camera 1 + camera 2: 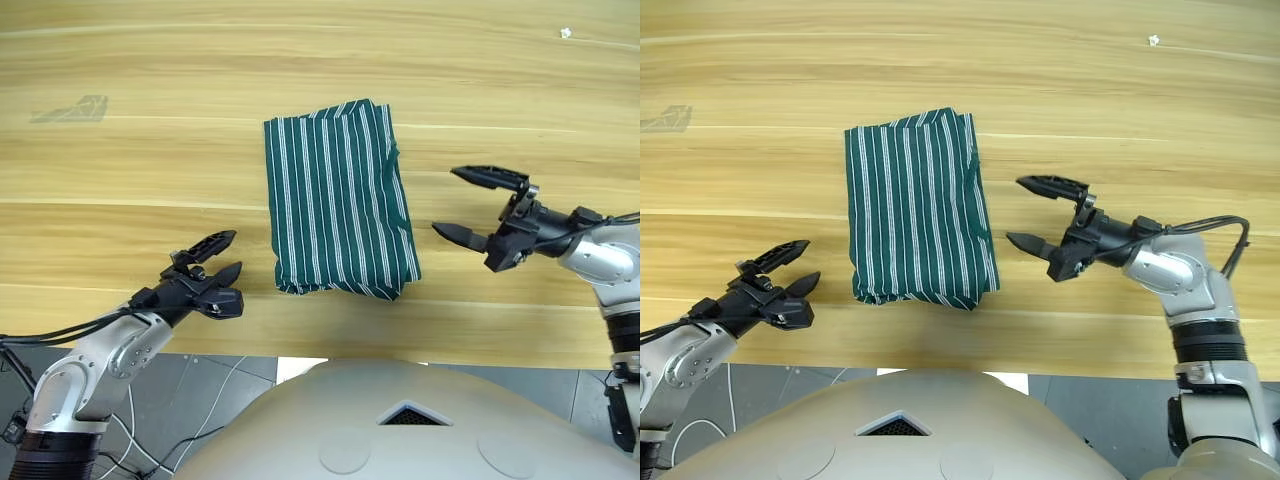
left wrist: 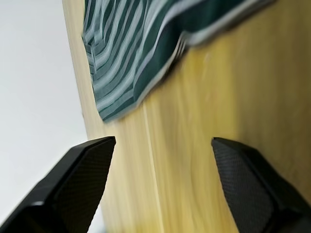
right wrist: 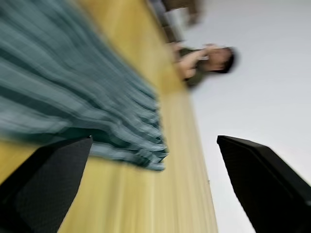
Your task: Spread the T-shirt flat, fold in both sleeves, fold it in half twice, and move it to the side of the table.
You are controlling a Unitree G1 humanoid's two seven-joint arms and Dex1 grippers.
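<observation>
The T-shirt, dark green with thin white stripes, lies folded into a compact rectangle on the wooden table, near its front middle. My left gripper hovers open at the table's front edge, a short way left of the shirt's near left corner. My right gripper is open just right of the shirt's right side, its fingers apart and holding nothing. The striped cloth lies close in front of the right wrist camera.
A small white scrap lies at the far right of the table. A faint grey mark sits on the wood at the far left. The table's front edge runs just behind my left gripper.
</observation>
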